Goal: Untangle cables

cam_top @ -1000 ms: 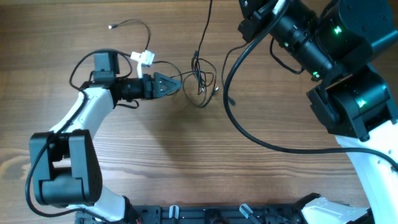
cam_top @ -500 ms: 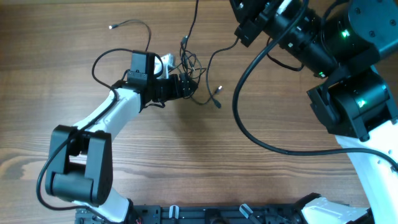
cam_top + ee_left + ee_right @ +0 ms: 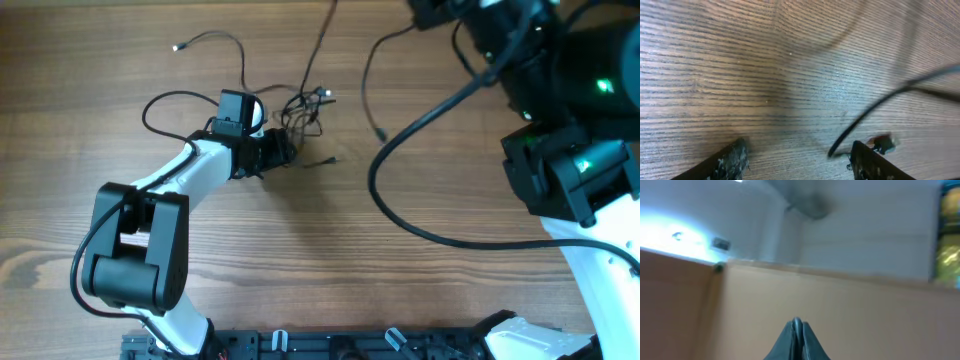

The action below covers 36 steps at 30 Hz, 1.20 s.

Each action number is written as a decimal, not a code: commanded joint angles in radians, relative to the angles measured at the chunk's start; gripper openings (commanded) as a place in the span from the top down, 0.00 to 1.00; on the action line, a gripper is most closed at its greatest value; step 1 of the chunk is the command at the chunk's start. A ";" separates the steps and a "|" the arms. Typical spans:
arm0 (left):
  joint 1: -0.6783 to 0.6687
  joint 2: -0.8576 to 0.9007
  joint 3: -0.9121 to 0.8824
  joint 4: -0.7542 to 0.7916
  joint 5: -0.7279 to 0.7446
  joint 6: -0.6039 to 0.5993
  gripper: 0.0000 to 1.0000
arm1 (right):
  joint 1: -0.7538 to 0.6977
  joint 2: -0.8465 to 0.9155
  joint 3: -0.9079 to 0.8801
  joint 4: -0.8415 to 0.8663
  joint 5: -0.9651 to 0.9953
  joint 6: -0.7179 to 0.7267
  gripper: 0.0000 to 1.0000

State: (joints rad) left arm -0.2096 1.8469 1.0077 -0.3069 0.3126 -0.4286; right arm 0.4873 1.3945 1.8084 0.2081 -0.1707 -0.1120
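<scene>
Right now the cables hang as a small loose knot over the far side of the worktop. One strand trails off to the far left and ends in a plug end. Another runs off the top edge of the overhead view.

Your left gripper sits low, just beside the knot on its near-left side. In its wrist view the jaws stand apart with bare wood between them. One thin cord curves down and ends close by the jaw at the right of that view, not pinched.

Your right gripper hangs high off the worktop, pointing out at the room, its jaws clenched together. Whether a strand is caught in them you cannot tell from that view.

Expect these cords to be very light, limp and a little springy. Pull fast and they will likely drag the whole knot along rather than slide free. So thin a cord could also slip out of the jaws. The best hold looks to be a single strand just outside the knot, or just behind a plug, rather than the knot itself.
</scene>
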 commanded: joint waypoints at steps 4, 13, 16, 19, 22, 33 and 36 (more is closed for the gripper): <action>0.011 0.074 -0.047 -0.025 -0.098 -0.007 0.31 | -0.005 -0.024 0.023 0.216 0.258 -0.139 0.96; 0.012 -0.069 -0.011 0.013 0.070 0.005 0.15 | -0.024 0.051 0.023 -0.440 0.524 -0.141 0.96; 0.021 -0.253 0.009 0.027 0.068 0.005 0.10 | -0.122 0.096 0.023 -0.582 0.516 0.033 0.96; 0.032 -0.380 0.008 0.035 0.068 0.005 0.00 | -0.282 0.136 0.023 -0.563 0.389 0.139 0.96; 0.031 -0.404 0.008 0.034 0.068 0.005 0.00 | -0.438 0.182 0.023 -0.523 0.320 0.318 0.96; 0.031 -0.401 0.008 0.002 0.068 0.005 0.00 | -0.925 0.482 0.009 -0.935 0.146 0.953 0.96; 0.031 -0.401 0.008 0.002 0.068 0.005 0.00 | -0.952 0.497 -0.042 -1.031 0.155 0.950 0.96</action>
State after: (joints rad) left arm -0.1822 1.4437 1.0092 -0.3069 0.3683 -0.4290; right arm -0.4461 1.8587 1.8099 -0.7670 -0.0044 0.7967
